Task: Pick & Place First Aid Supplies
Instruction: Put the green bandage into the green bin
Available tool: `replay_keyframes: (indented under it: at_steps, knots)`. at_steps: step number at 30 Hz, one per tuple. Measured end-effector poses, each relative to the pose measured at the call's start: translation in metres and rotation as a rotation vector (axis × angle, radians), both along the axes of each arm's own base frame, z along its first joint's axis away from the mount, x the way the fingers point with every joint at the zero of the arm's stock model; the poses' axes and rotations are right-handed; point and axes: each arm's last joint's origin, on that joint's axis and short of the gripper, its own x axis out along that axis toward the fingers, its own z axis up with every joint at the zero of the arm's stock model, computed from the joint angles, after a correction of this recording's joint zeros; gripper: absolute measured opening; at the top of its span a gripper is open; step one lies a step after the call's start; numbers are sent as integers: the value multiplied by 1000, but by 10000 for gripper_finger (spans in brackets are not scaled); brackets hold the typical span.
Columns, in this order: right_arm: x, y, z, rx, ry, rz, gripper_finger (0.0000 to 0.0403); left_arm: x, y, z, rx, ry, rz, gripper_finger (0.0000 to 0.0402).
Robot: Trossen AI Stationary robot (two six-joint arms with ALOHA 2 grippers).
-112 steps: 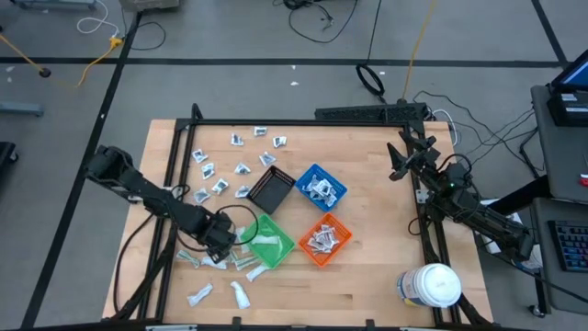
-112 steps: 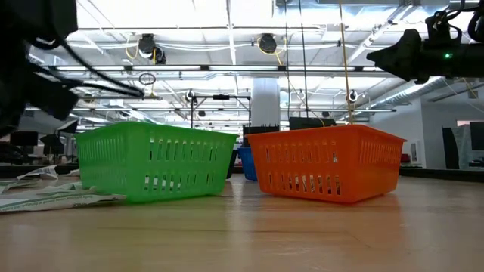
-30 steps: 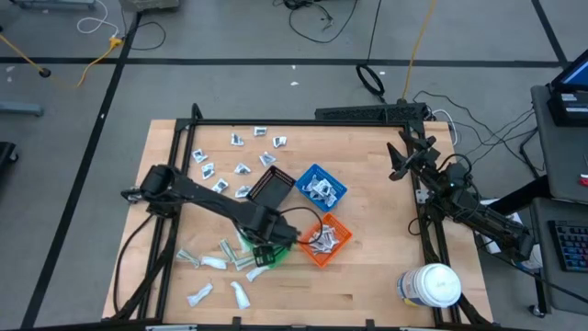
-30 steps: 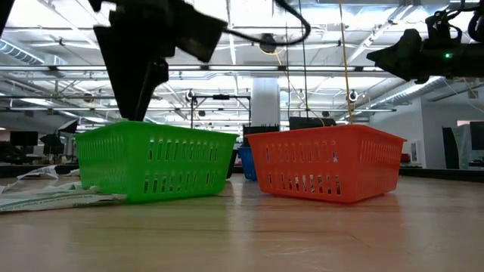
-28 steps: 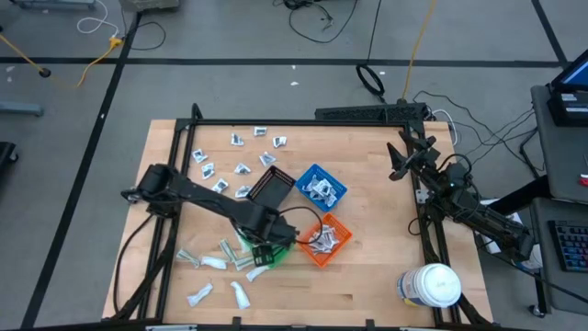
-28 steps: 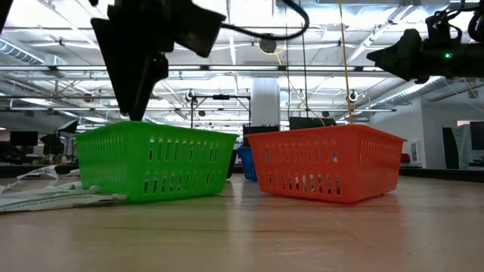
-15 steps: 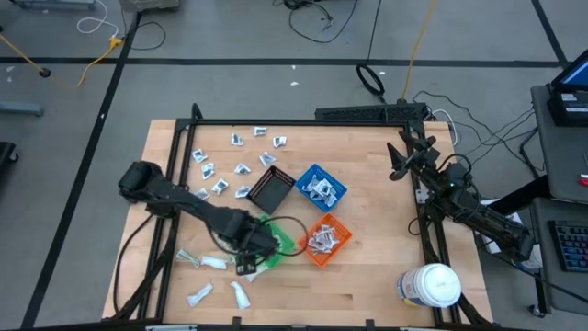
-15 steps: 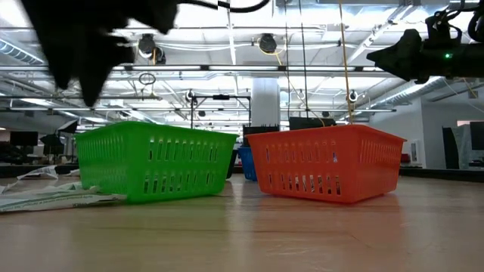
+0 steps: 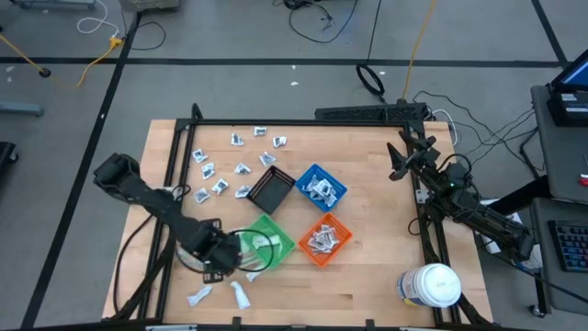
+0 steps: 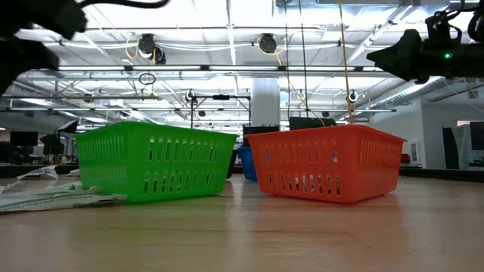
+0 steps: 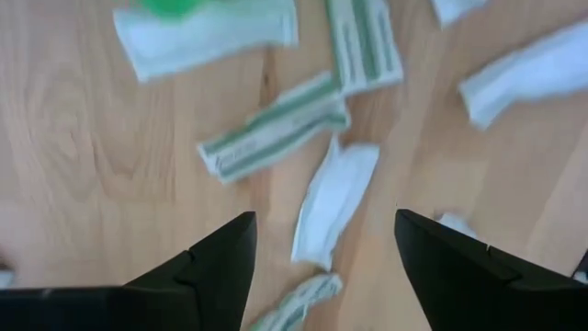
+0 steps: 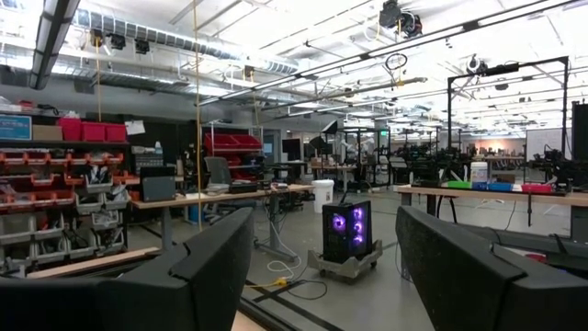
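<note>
Your left gripper (image 11: 322,248) hung open and empty right over a white packet (image 11: 335,202), its length apparently running between the fingers, the right arm well off.

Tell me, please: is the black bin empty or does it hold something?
Empty, as far as the high view shows: the black bin looks dark inside, with no white packets, unlike the blue bin and orange bin.

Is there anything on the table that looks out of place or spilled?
Yes. Many first aid packets lie scattered loose on the table, some beyond the black bin, others beside the green bin. The left tool hovers open over those.
</note>
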Motion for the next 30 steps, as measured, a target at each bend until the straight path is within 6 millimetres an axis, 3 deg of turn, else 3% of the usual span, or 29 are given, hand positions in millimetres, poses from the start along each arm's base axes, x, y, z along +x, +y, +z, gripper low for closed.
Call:
replay_keyframes:
  at_steps: [7,18,24,27,30]
  knots:
    - [0,0,0,-1,-1,0,263,-19,-3,-19,-23,19,1,269]
    - [0,0,0,0,0,0,263,-26,-10,-62,-38,-29,28,269]
    - [0,0,0,1,2,0,263,-33,-9,-72,-11,-29,24,266]
    - [0,0,0,1,2,0,263,-34,-9,-73,-7,-29,0,241]
    - [0,0,0,0,0,0,263,-35,-9,-73,3,-33,-14,191]
